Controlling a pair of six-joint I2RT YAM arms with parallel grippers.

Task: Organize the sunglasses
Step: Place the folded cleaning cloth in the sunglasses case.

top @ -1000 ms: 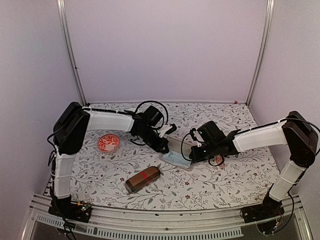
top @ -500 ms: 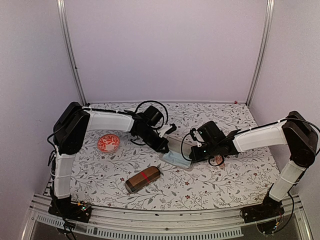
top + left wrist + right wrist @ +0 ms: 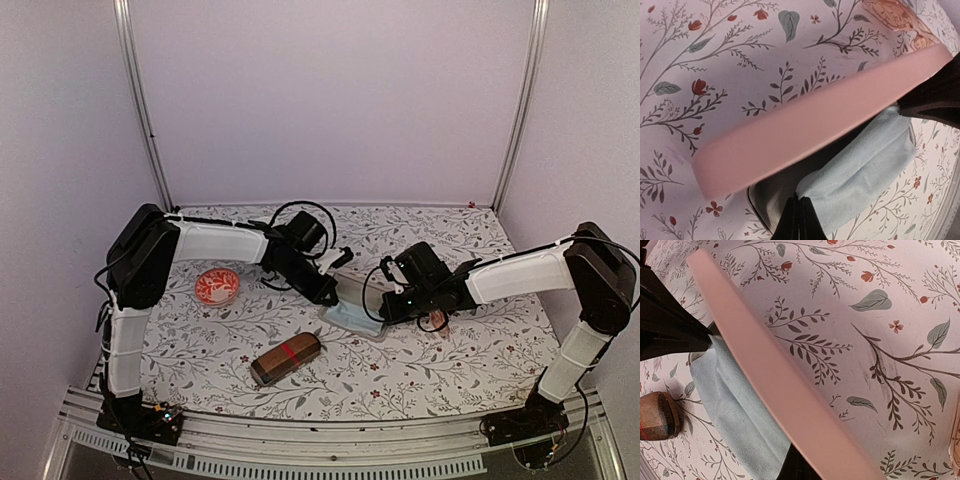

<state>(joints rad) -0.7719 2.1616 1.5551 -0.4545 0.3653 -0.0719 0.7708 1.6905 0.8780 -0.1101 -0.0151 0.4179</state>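
The pink case stands open between my two grippers, its lid [image 3: 815,125] [image 3: 775,375] raised on edge. A light blue cloth [image 3: 350,318] [image 3: 865,175] [image 3: 735,420] lies over its dark inside. My left gripper [image 3: 325,290] [image 3: 800,202] is shut, its tip touching the cloth's near edge. My right gripper [image 3: 386,305] is shut on the other side, its fingers [image 3: 802,467] mostly hidden behind the lid. A pale pinkish-tan pair of sunglasses [image 3: 436,321] [image 3: 897,22] lies on the table just right of the right gripper.
A brown red-banded case [image 3: 286,359] [image 3: 655,415] lies in front of the pink case. A red patterned bowl [image 3: 217,286] sits at the left under the left arm. The flowered tablecloth [image 3: 480,350] is walled in at the back and sides.
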